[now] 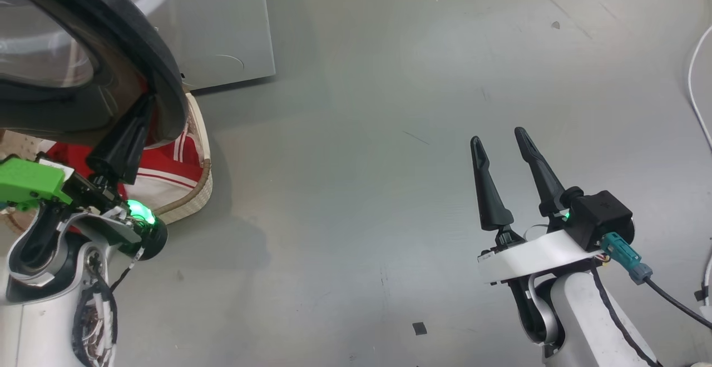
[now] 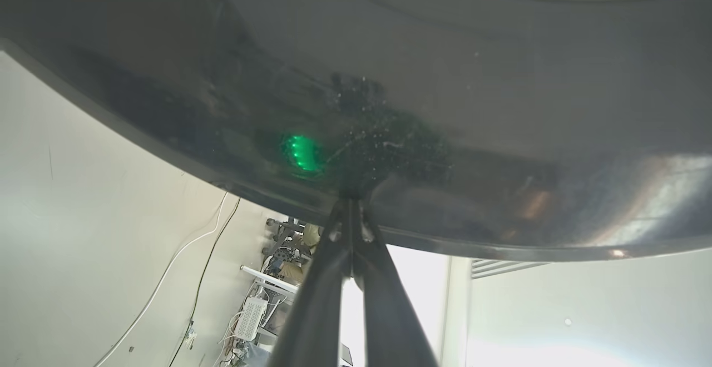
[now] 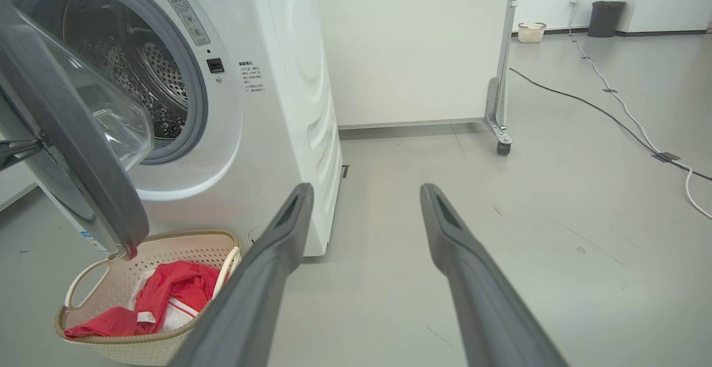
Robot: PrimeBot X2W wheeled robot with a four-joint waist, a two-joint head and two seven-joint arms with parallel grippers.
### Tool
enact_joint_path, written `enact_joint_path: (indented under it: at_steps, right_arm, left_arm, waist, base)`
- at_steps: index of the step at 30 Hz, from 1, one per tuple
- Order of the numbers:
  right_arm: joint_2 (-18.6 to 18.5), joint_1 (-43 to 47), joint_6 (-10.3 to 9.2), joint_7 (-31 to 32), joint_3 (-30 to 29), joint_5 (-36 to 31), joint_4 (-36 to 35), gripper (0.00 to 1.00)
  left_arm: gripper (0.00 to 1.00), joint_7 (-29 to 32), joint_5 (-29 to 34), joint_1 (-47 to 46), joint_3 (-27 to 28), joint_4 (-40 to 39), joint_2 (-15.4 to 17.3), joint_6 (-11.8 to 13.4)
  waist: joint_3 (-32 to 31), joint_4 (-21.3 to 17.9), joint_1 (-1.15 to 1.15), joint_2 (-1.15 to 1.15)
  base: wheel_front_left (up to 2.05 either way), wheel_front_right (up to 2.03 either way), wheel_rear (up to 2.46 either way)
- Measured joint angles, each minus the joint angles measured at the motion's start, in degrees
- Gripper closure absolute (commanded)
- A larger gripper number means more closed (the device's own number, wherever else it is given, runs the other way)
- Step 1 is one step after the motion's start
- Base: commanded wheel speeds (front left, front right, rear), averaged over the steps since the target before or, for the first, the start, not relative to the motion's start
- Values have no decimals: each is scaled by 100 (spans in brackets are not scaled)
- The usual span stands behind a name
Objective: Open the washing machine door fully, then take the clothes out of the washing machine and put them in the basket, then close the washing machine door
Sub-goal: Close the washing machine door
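Observation:
The washing machine door [image 1: 167, 78], black-rimmed with a clear glass bowl, stands partly open over the basket [image 1: 200, 189]. My left gripper [image 1: 146, 103] is shut, its fingertips pressed against the door's black rim [image 2: 445, 105], as the left gripper [image 2: 350, 203] close-up also shows. The red and white clothes [image 1: 161, 161] lie in the basket. From the right wrist I see the washing machine [image 3: 278, 105], the door [image 3: 72, 150], the bare steel drum [image 3: 144, 78], and the clothes [image 3: 178, 283] in the basket [image 3: 139, 350]. My right gripper [image 1: 498, 136] hangs open over the floor, holding nothing [image 3: 367, 189].
White cables [image 1: 695, 78] run along the floor at the right. A wheeled partition panel [image 3: 500, 78] stands behind the machine, with a small basket [image 3: 531, 31] and a dark bin [image 3: 605, 18] far off. Grey floor spreads between the two arms.

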Motion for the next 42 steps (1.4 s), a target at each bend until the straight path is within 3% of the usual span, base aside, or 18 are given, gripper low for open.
enact_joint_path:
  at_steps: [6, 12, 17, 19, 25, 42]
  right_arm:
    - [8, 1, 0, 0, -125, -47, 14, 0]
    - [14, 9, 16, 0, -314, -218, 79, 0]
    - [-35, 89, 65, 0, -458, -263, 116, 0]
    - [-62, 153, 67, 0, -515, -272, 134, 0]
    - [-71, 258, 118, 0, -615, -303, 138, 0]
    - [-56, 376, 274, 0, -716, -364, 136, 0]
  left_arm:
    - [100, 82, 410, 42, -333, 170, 65, -216]
    - [100, 320, 1488, 419, -1110, 266, 524, -586]
    - [100, 225, 2550, 635, -1580, 289, 864, -1059]
    - [100, 114, 3014, 672, -1740, 279, 1015, -1141]
    - [100, -554, 4237, 779, -1949, 190, 1304, -1207]
    - [100, -2791, 5847, 1209, -1774, -78, 1329, -1210]
  waist:
    - [-125, 175, 0, 0]
    - [-326, 414, 0, 0]
    - [-509, 674, 0, 0]
    - [-581, 788, 0, 0]
    - [-784, 1149, 0, 0]
    - [-1192, 1752, 0, 0]
  base:
    - [0, 0, 0]
    - [0, 0, 0]
    - [0, 0, 0]
    - [0, 0, 0]
    - [0, 0, 0]
    - [0, 0, 0]
